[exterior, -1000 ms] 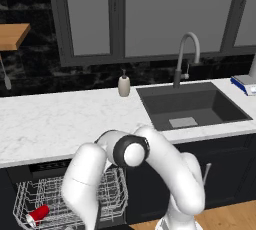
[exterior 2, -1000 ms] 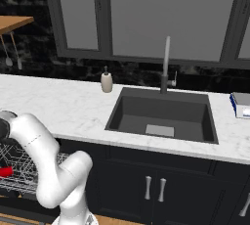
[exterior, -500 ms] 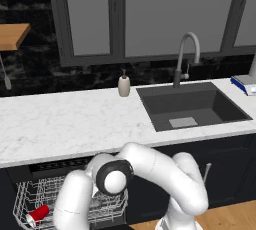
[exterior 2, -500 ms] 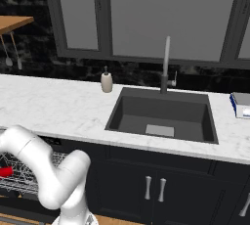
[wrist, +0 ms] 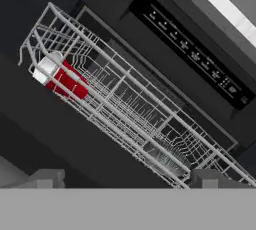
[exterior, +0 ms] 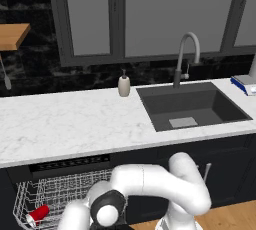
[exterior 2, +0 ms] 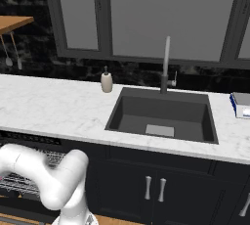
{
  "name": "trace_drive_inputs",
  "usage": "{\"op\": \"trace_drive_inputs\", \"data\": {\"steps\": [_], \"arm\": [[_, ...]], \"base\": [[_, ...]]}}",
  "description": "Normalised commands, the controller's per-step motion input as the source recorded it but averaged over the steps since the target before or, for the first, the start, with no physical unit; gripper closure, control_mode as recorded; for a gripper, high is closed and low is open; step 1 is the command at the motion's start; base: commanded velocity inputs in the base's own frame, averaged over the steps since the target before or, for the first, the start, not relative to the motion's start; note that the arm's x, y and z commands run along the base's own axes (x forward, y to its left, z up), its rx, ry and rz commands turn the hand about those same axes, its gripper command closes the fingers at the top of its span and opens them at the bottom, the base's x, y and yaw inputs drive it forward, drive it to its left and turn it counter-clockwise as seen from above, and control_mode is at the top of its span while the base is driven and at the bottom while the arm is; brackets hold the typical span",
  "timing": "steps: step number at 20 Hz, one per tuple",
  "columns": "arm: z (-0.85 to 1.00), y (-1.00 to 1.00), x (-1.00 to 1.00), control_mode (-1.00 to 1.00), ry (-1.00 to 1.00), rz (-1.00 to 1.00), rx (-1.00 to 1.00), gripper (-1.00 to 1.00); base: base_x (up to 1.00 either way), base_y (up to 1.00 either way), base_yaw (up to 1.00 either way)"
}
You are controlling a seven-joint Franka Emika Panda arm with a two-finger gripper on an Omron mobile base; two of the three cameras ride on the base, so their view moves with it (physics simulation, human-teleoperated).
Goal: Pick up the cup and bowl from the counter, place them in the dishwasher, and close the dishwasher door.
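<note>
Item 1: small red tapered plastic cup (wrist: 62,78), lying sideways in the white wire rack (wrist: 140,109) of the dark navy dishwasher (wrist: 195,59); item 2: two-finger gripper (wrist: 129,178), hanging wide and empty; I am watching the white arm (exterior: 150,181) sinking below the white marble counter (exterior: 65,124); door closing is probably coming next.

The white arm with dark joints (exterior: 150,186) is folded low across the bottom of the left base view, elbow at lower right, wrist at lower centre. In the hand view, the two-finger gripper (wrist: 131,178) stands wide open, holding nothing.
</note>
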Motion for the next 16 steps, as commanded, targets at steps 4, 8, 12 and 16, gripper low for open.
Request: {"op": "trace_drive_inputs", "data": {"steps": [4, 8, 12, 16], "arm": [[-1.0, 0.07, 0.0, -1.0, -0.26, 0.0, 0.0, -1.0], [-0.92, 0.15, 0.02, -1.0, -0.31, 0.0, 0.0, -1.0], [-0.83, 0.04, 0.03, -1.0, -0.18, 0.0, -0.01, -1.0], [-0.69, -0.21, 0.0, -1.0, -0.03, -0.09, -0.05, -1.0]], "base": [[0.0, 0.0, 0.0], [0.0, 0.0, 0.0], [0.0, 0.0, 0.0], [0.0, 0.0, 0.0]]}}
